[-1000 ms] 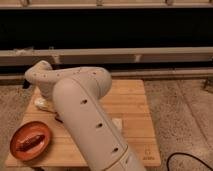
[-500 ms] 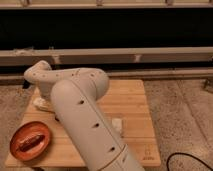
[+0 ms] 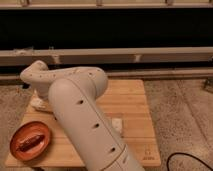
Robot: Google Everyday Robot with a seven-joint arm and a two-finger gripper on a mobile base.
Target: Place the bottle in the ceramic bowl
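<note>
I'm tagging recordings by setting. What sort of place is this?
Probably a lab or workshop floor, not a kitchen: a wooden board lies on speckled floor, with metal rails behind. The gripper is hidden behind the arm, near the board's left edge.

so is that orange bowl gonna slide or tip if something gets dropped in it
The ceramic bowl looks wide and shallow, so it probably won't tip. It sits on the smooth wooden board near the edge, so a nudge might slide it. A dark bar already lies inside. The gripper is hidden behind the arm.

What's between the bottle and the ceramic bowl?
Only bare wooden board, in the camera view; the gripper is by the bottle.
</note>
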